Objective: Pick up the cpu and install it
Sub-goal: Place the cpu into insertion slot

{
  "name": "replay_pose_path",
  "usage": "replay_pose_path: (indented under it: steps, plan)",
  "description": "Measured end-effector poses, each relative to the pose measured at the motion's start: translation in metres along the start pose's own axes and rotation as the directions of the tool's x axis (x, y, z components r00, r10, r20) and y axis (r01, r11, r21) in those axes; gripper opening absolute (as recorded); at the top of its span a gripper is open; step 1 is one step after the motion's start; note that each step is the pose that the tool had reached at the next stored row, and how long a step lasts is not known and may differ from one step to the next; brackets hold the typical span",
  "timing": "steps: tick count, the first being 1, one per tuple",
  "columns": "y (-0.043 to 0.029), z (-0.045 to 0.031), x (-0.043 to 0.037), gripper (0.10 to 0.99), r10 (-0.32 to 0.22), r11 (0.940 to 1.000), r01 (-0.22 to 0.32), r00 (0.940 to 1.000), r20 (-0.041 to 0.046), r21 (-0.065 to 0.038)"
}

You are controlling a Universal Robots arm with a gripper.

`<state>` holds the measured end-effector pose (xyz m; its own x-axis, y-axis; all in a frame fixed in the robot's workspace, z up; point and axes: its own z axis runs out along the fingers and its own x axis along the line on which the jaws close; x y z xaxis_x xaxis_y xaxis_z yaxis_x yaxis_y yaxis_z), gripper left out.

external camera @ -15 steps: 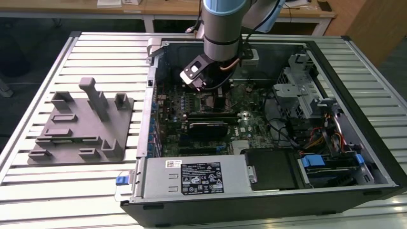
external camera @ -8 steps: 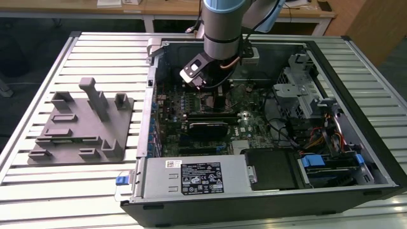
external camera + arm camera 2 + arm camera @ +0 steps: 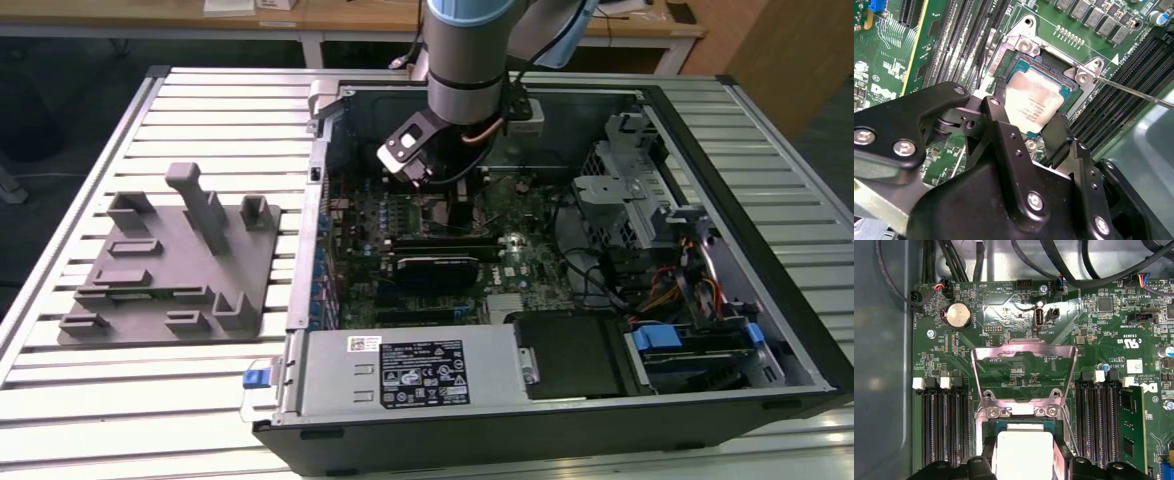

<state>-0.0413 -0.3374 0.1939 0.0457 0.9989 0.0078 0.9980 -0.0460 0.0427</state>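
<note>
Motherboard (image 3: pixel 894 70) in open case (image 3: pixel 561 445), fingers (image 3: pixel 1055 137) clasping cpu (image 3: pixel 1031 102) at socket (image 3: pixel 1026 46), lower edge hidden

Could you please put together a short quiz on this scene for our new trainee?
1. True or false: the metal load plate is folded shut.
2. What do the fingers of the gripper hold? A) the cpu B) a memory stick C) a coin cell
3. Fill in: in the exterior view, the grey fixture block lies to the computer case's ____.
Key: 1 false; 2 A; 3 left.
</note>
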Motion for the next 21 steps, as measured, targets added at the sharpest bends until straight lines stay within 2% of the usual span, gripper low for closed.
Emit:
replay_pose_path:
  steps: [21]
  plan:
    - [-0.0023, 0.0007, -0.0001, 0.533, -0.024, 0.9997, 0.024, 0.9997, -0.0013, 0.0]
